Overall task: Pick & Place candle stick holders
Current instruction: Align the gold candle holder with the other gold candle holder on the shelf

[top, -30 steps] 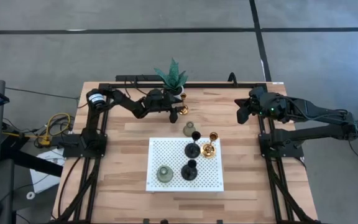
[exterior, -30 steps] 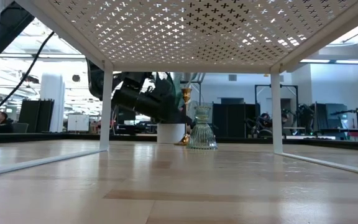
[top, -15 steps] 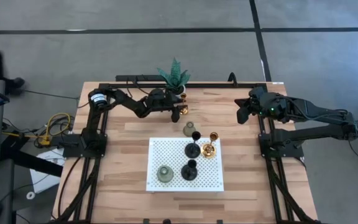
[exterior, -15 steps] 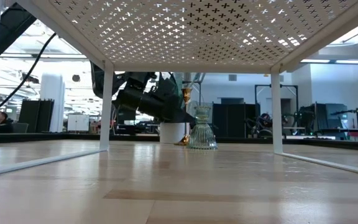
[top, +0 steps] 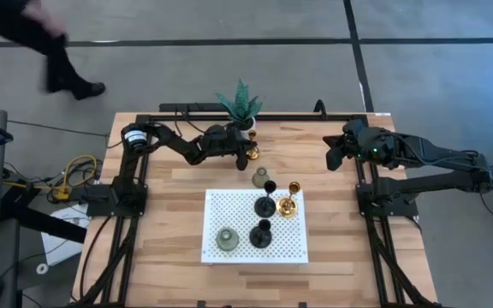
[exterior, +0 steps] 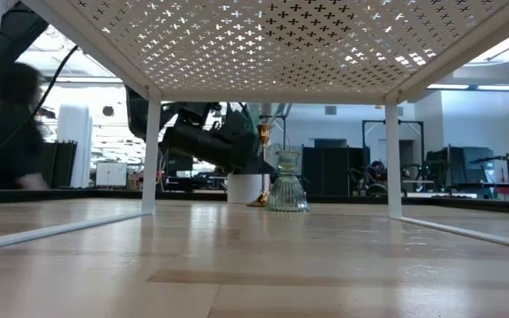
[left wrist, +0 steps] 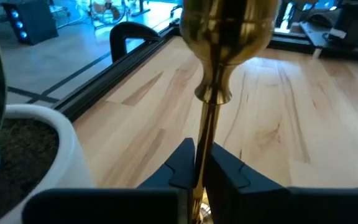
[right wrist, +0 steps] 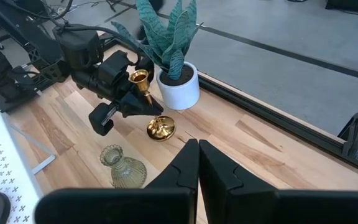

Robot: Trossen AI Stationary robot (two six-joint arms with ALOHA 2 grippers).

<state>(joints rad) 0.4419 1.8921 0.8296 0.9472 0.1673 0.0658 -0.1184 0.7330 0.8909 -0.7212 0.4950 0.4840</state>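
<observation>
A shiny gold candle stick holder (top: 252, 152) stands at the table's far side beside the plant's white pot (right wrist: 180, 90). My left gripper (top: 244, 152) is shut on it. A grey-green holder (top: 260, 178) stands on its base on the wood just nearer. On the white perforated rack (top: 221, 210) stand two black holders (top: 266, 204), another gold one (top: 288, 205) and another grey-green one (top: 226, 239). My right gripper (right wrist: 197, 163) hangs shut and empty above the table's far right. My left gripper pinches the gold holder's thin stem (left wrist: 205, 134) between its two fingers (left wrist: 180, 167), below the cup and above the round foot. The fingers come in about level from the table's left and lie across the stem. The holder is upright, its foot (right wrist: 161, 129) on the wood.
The spiky green plant (top: 238, 104) stands right behind the held holder. A black rail (top: 255, 117) runs along the table's far edge. Bare wood lies to the left and right of the rack. A person walks on the floor beyond the far left corner.
My left gripper has stayed in place and shut on the gold holder's stem. The holder stands where it did. A person has walked into view on the floor at the far left.
</observation>
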